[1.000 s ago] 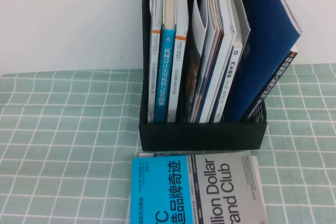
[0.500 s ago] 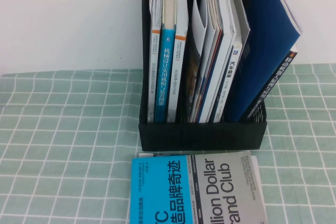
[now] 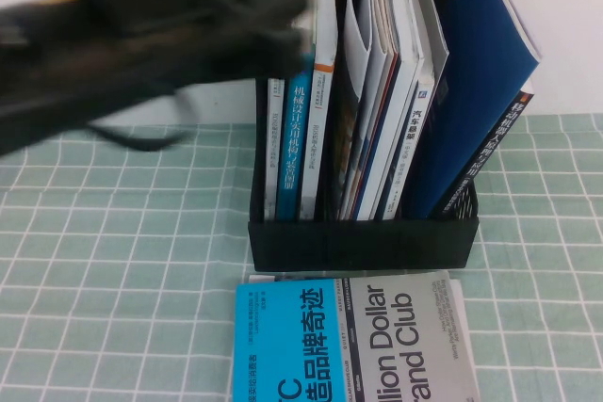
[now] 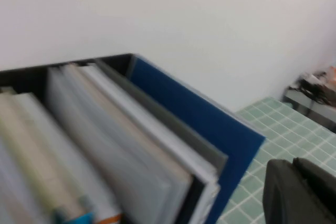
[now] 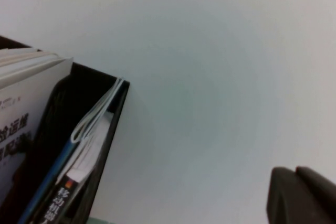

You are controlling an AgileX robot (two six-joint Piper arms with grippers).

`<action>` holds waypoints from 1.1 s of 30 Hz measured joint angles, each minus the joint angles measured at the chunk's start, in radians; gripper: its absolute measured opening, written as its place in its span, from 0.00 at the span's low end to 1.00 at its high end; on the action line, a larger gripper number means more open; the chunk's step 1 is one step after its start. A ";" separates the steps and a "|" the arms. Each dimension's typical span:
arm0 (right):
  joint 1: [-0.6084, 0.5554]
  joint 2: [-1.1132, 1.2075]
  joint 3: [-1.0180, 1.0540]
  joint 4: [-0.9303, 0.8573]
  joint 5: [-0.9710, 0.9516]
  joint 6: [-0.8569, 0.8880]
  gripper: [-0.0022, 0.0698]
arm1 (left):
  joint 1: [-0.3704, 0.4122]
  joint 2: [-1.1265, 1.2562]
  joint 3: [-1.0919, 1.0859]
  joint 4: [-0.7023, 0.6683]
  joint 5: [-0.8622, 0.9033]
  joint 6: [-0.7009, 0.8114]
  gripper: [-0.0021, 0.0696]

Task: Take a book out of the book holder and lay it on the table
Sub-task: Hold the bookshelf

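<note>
While the book (image 3: 490, 152) stands in the book holder (image 3: 363, 242) at its right end, behind a leaning blue volume (image 3: 476, 82), the left pincer (image 3: 283, 11) hangs blurred over the holder's left books; I cannot tell its jaws. The right pincer (image 5: 302, 195) is closed, empty, beside the holder. The holder rests on the surface (image 3: 113, 251).

- The book holder (image 3: 363, 237) is set on the bench (image 3: 113, 261), toward its rear.
- Upright volumes are held in it; the book (image 3: 495, 152) is leaned at its right end.
- Another book (image 3: 353, 341) is laid flat just before it.
- The left arm (image 3: 141, 35) is extended across its upper left.
</note>
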 joint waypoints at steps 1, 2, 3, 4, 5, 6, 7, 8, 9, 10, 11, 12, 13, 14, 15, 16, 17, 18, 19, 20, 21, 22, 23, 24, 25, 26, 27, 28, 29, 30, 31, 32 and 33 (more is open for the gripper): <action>0.007 0.015 0.000 -0.010 -0.011 0.008 0.03 | -0.047 0.043 -0.020 0.004 -0.036 -0.002 0.03; 0.011 0.027 0.000 -0.016 -0.018 0.016 0.03 | -0.080 0.078 -0.036 0.006 -0.066 -0.005 0.03; 0.016 0.038 0.000 -0.019 -0.024 0.028 0.03 | -0.115 0.120 -0.057 0.006 -0.088 -0.010 0.03; 0.015 0.046 0.000 -0.020 -0.024 0.036 0.03 | -0.143 0.163 -0.081 0.006 -0.101 -0.020 0.03; 0.015 0.050 0.000 -0.023 -0.024 0.043 0.03 | -0.165 0.205 -0.101 0.006 -0.107 -0.033 0.03; 0.015 0.055 0.000 -0.028 -0.024 0.047 0.03 | -0.186 0.250 -0.129 0.006 -0.114 -0.046 0.03; 0.015 0.056 0.000 -0.033 -0.024 0.052 0.03 | -0.205 0.295 -0.158 0.006 -0.109 -0.059 0.03; 0.015 0.056 0.004 -0.038 -0.024 0.054 0.03 | -0.218 0.337 -0.192 0.006 -0.103 -0.069 0.03; 0.015 0.056 0.007 -0.042 -0.024 0.054 0.03 | -0.228 0.371 -0.229 0.008 -0.096 -0.077 0.03; 0.015 0.056 0.011 -0.047 -0.024 0.054 0.03 | -0.238 0.410 -0.271 0.008 -0.083 -0.089 0.03; 0.015 0.056 0.018 -0.051 -0.024 0.058 0.03 | -0.248 0.448 -0.315 0.011 -0.068 -0.102 0.03; 0.015 0.056 0.026 -0.052 -0.024 0.070 0.03 | -0.255 0.476 -0.351 0.019 -0.053 -0.120 0.03; 0.015 0.056 0.038 -0.052 -0.027 0.092 0.03 | -0.265 0.510 -0.397 0.034 -0.037 -0.149 0.03; 0.015 0.056 0.050 -0.052 -0.027 0.101 0.03 | -0.273 0.541 -0.443 0.060 -0.024 -0.183 0.03; 0.015 0.056 0.066 -0.052 -0.027 0.120 0.03 | -0.281 0.565 -0.479 0.090 -0.012 -0.215 0.03; 0.015 0.056 0.083 -0.052 -0.027 0.138 0.03 | -0.288 0.593 -0.524 0.137 0.003 -0.262 0.03; 0.015 0.056 0.098 -0.052 -0.032 0.153 0.03 | -0.294 0.621 -0.567 0.195 0.019 -0.315 0.03; 0.015 0.056 0.116 -0.054 -0.039 0.170 0.03 | -0.297 0.648 -0.603 0.248 0.034 -0.370 0.03; 0.015 0.056 0.133 -0.054 -0.052 0.183 0.03 | -0.300 0.675 -0.646 0.317 0.055 -0.431 0.03; 0.015 0.056 0.149 -0.056 -0.063 0.193 0.03 | -0.301 0.702 -0.688 0.392 0.080 -0.495 0.03; 0.015 0.056 0.161 -0.058 -0.077 0.200 0.03 | -0.302 0.723 -0.732 0.472 0.110 -0.551 0.03; 0.015 0.056 0.169 -0.062 -0.081 0.207 0.03 | -0.302 0.751 -0.776 0.559 0.149 -0.632 0.03; 0.015 0.056 0.170 -0.069 -0.083 0.210 0.03 | -0.304 0.779 -0.823 0.655 0.201 -0.727 0.03; 0.015 0.059 0.170 -0.079 -0.091 0.215 0.03 | -0.304 0.801 -0.862 0.736 0.251 -0.808 0.03; 0.015 0.061 0.170 -0.093 -0.099 0.220 0.03 | -0.304 0.830 -0.912 0.836 0.319 -0.901 0.03; 0.015 0.063 0.170 -0.109 -0.106 0.230 0.03 | -0.304 0.857 -0.960 0.928 0.382 -0.977 0.03; 0.015 0.068 0.172 -0.133 -0.116 0.244 0.03 | -0.304 0.881 -0.997 0.984 0.428 -1.022 0.03; 0.015 0.072 0.172 -0.157 -0.127 0.262 0.03 | -0.306 0.900 -1.040 1.035 0.479 -1.063 0.03; 0.015 0.077 0.172 -0.179 -0.143 0.278 0.03 | -0.308 0.915 -1.077 1.073 0.530 -1.089 0.03; 0.015 0.087 0.172 -0.201 -0.164 0.296 0.03 | -0.308 0.926 -1.108 1.103 0.568 -1.107 0.03; 0.015 0.098 0.173 -0.223 -0.189 0.312 0.03 | -0.308 0.934 -1.133 1.125 0.609 -1.117 0.03; 0.015 0.111 0.174 -0.244 -0.216 0.326 0.03 | -0.308 0.941 -1.151 1.142 0.646 -1.128 0.03; 0.015 0.128 0.174 -0.259 -0.240 0.336 0.03 | -0.308 0.944 -1.161 1.153 0.674 -1.137 0.03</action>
